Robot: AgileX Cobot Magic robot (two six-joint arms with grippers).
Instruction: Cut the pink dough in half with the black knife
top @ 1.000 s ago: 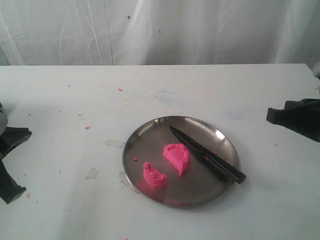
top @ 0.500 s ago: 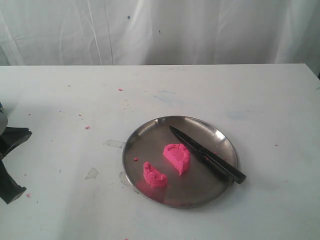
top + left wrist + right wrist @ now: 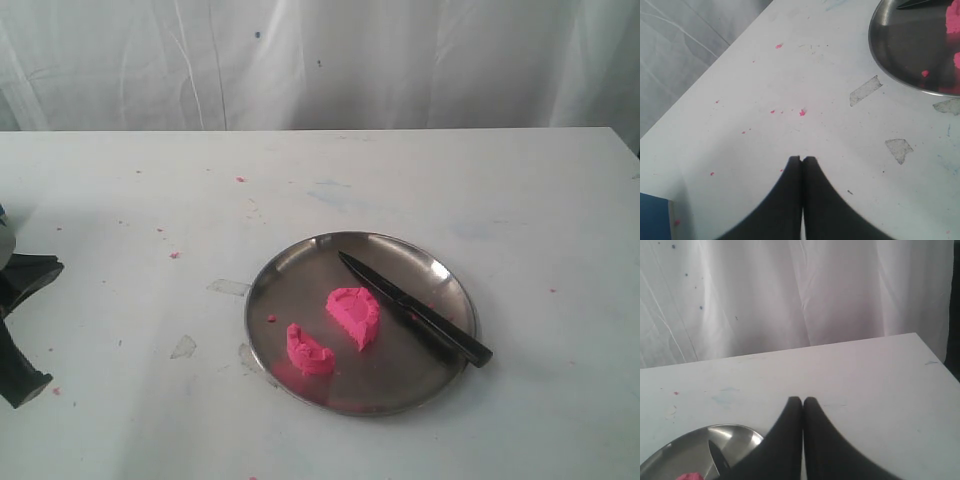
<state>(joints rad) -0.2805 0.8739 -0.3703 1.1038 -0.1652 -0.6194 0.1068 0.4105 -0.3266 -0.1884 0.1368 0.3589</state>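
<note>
Evidently the cut is finished: the pink dough (image 3: 336, 328) is lying in two chunks on the steel plate (image 3: 300, 275), the black knife (image 3: 412, 308) resting just behind. The left gripper (image 3: 802, 159) and right gripper (image 3: 802, 400) are sitting closed, empty, well apart; nothing further seems needed.

Bright pink dough (image 3: 353, 314) in 2 chunks on a silver-grey steel plate (image 3: 300, 280). All-black knife (image 3: 415, 309). White table (image 3: 120, 200) flecked with pink crumbs (image 3: 802, 113).

dough halves (image 3: 353, 315) on plate (image 3: 300, 272), knife (image 3: 412, 308) seemingly touching neither
</note>
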